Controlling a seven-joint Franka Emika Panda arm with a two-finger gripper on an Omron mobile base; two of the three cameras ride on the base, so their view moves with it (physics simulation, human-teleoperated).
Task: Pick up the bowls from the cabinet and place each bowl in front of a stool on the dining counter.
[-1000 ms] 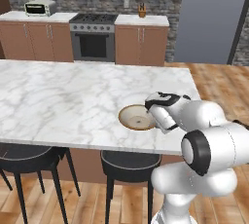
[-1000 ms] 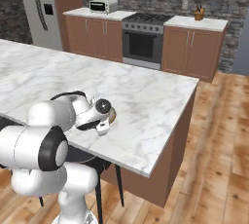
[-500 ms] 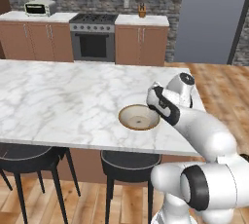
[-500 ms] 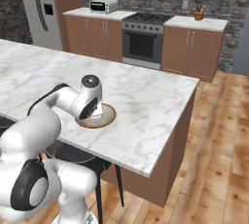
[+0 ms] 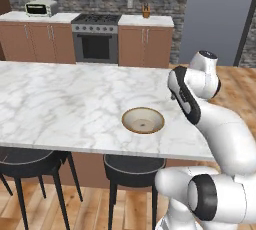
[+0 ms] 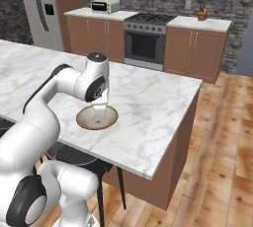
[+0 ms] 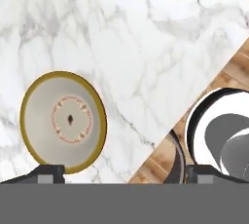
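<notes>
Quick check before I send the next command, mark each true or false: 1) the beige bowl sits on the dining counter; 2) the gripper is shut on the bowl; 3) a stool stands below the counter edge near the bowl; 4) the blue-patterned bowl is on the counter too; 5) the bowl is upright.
1) True: the beige bowl rests on the dining counter.
2) False: the gripper is open, above the bowl, holding nothing.
3) True: a stool stands just below it.
4) False: only the beige bowl is there.
5) True.
</notes>
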